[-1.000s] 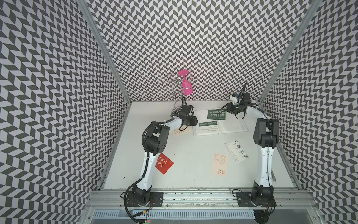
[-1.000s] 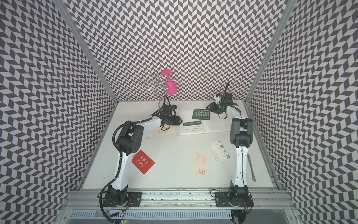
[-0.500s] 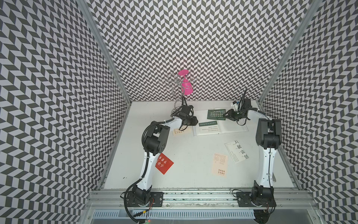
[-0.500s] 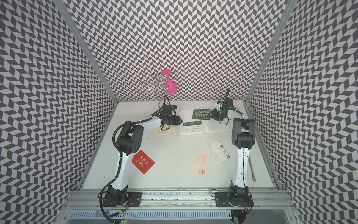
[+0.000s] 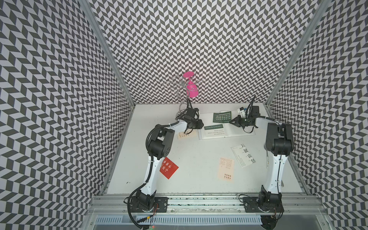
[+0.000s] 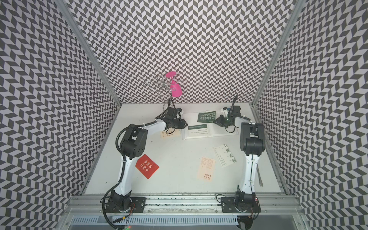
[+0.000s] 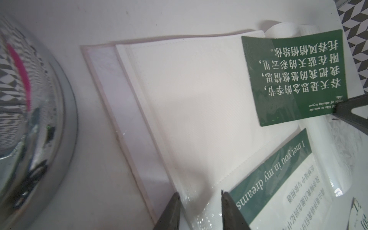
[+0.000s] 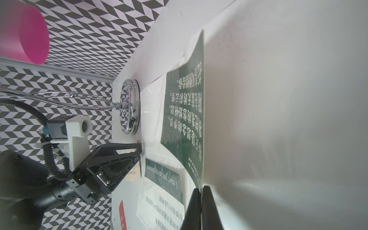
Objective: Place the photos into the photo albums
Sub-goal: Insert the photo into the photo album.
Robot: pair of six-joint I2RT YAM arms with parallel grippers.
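The white photo album [image 5: 207, 117] [image 6: 191, 117] lies open at the back of the table. A dark green photo [image 5: 222, 117] [image 7: 294, 77] [image 8: 185, 111] sits partly inside its upper sleeve, and my right gripper [image 5: 231, 121] [image 8: 200, 189] is shut on that card's outer edge. My left gripper [image 5: 201, 126] [image 7: 200, 196] stands open over the album's left edge. A white photo with a green band [image 5: 215, 130] fills the lower sleeve. Loose on the table lie a red photo [image 5: 168, 167], a peach one [image 5: 226, 168], a white one with black characters [image 5: 243, 155], and a cream one [image 5: 184, 136] under my left arm.
A chrome wire rack holding a pink goblet [image 5: 192, 89] stands behind my left gripper, its round base [image 7: 39, 119] close to the album. A slim metal utensil [image 6: 258, 175] lies along the right edge. Patterned walls close in three sides.
My right gripper has moved back toward me and down to the dark green photo and shut on its edge. The left arm has stayed still.
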